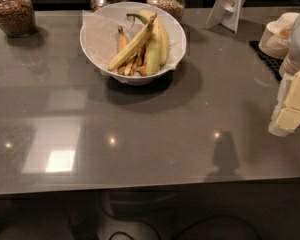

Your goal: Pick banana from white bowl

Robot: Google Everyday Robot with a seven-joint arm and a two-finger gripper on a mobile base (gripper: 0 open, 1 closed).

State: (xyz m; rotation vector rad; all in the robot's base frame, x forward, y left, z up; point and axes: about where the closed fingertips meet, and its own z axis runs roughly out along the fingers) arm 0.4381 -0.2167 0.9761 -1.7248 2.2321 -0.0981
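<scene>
The bowl (140, 79) sits upper centre on the grey table (140, 144). The banana (132, 46) lies slantwise in it across plumper green bananas (160, 44), stem tip toward upper right. The gripper (288, 120) hangs at the right edge, mid-height, well apart from the bowl. Jars (10, 11) line the top edge. Paper bowls (276, 36) stand stacked upper right.

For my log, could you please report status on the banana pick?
Gripper at right edge, above grey table. Slim pale-yellow banana lies across greener bananas in large round white bowl. Nothing between them.
</scene>
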